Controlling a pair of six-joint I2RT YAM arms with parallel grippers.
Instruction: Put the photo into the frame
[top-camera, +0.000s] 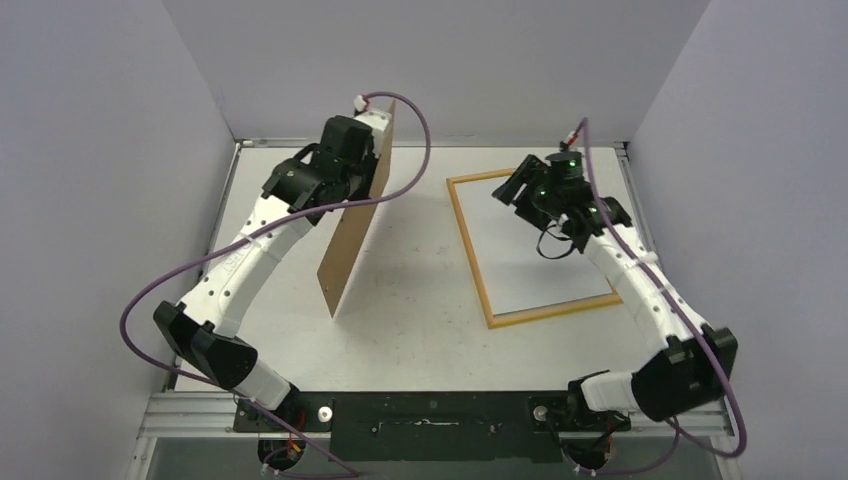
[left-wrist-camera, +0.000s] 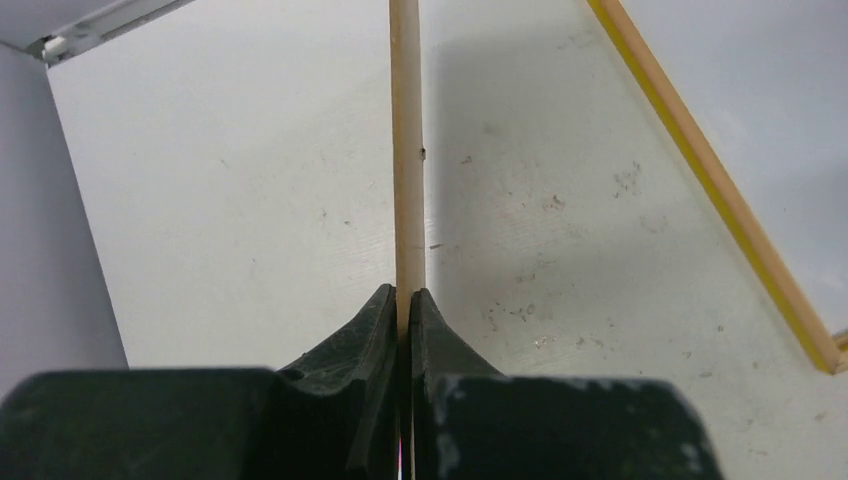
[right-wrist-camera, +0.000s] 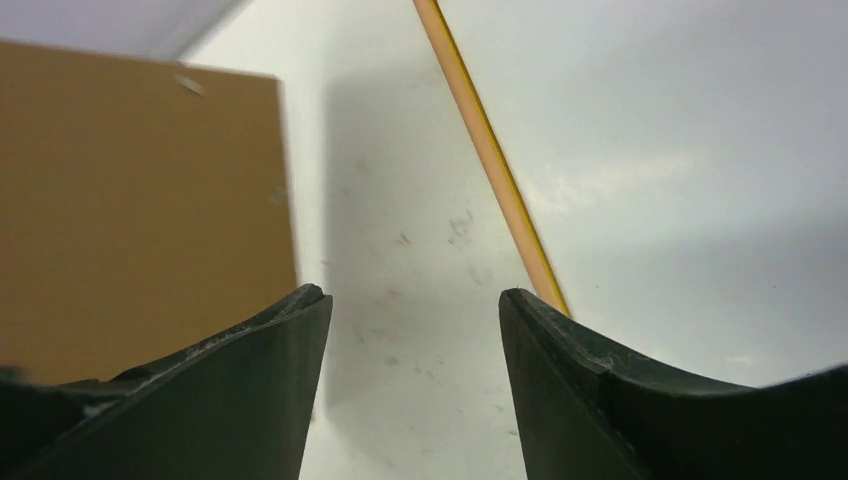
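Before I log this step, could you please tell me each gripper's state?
Left gripper: closed on the brown backing board.
Right gripper: open, holding nothing.

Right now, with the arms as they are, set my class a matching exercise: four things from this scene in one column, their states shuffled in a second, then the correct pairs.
Things
1. brown board
2. frame
3. left gripper
4. right gripper

States
A. lying flat on the table
B. jaws apart, gripping nothing
C. held up in the air
D. jaws clamped on a thin edge

Pairs: 1-C, 2-A, 3-D, 4-B
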